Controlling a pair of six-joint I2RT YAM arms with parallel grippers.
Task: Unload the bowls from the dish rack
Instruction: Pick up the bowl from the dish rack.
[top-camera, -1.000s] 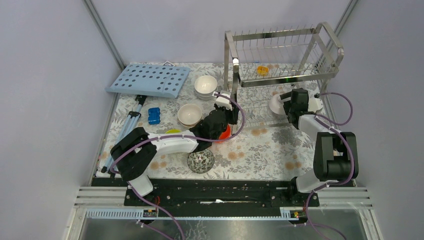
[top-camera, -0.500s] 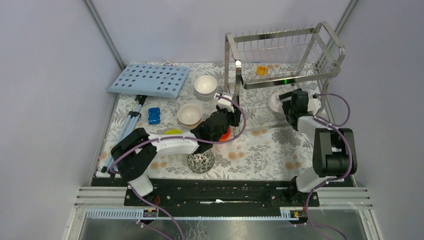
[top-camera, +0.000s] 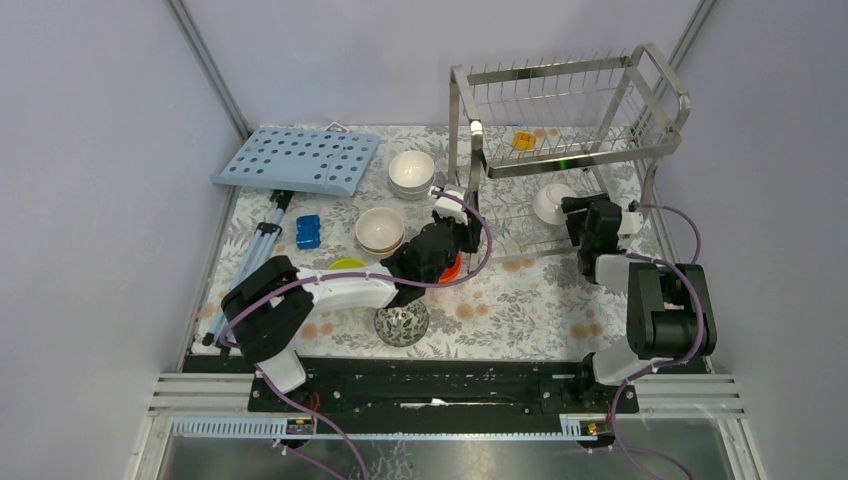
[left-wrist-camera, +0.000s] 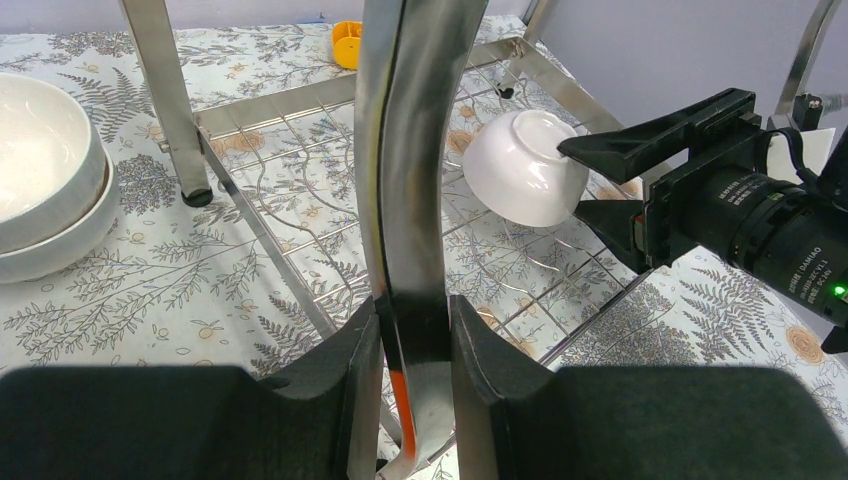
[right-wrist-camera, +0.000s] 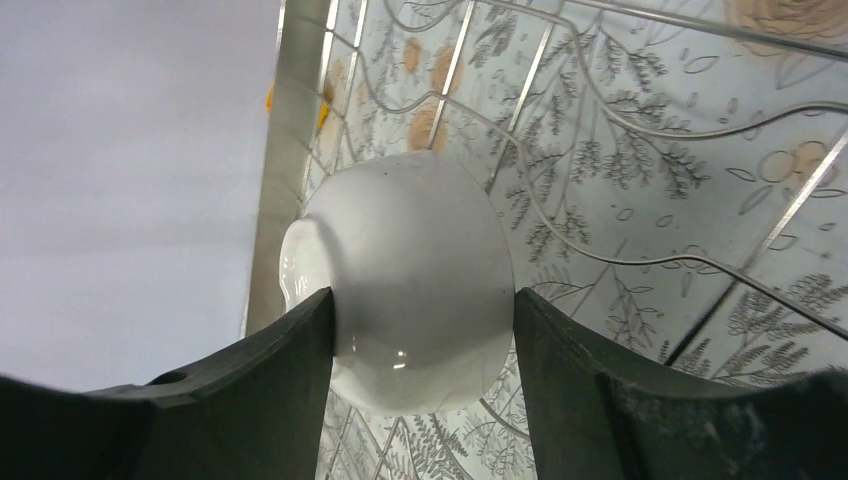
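The left gripper (left-wrist-camera: 412, 345) clamps the rack (left-wrist-camera: 400, 150) to steady it while the right gripper (right-wrist-camera: 422, 305) pinches the bowl (right-wrist-camera: 410, 245) inside, ready to lift.

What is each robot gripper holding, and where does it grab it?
Left gripper pinches the dish rack by an upright steel leg. Right gripper clasps the white bowl across its outer sides, inside the dish rack.

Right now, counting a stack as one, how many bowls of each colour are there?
White: 2, the stack and the racked bowl
Cream bowl: 1
Orange bowl: 1
Green bowl: 1
Speckled bowl: 1
Total: 6
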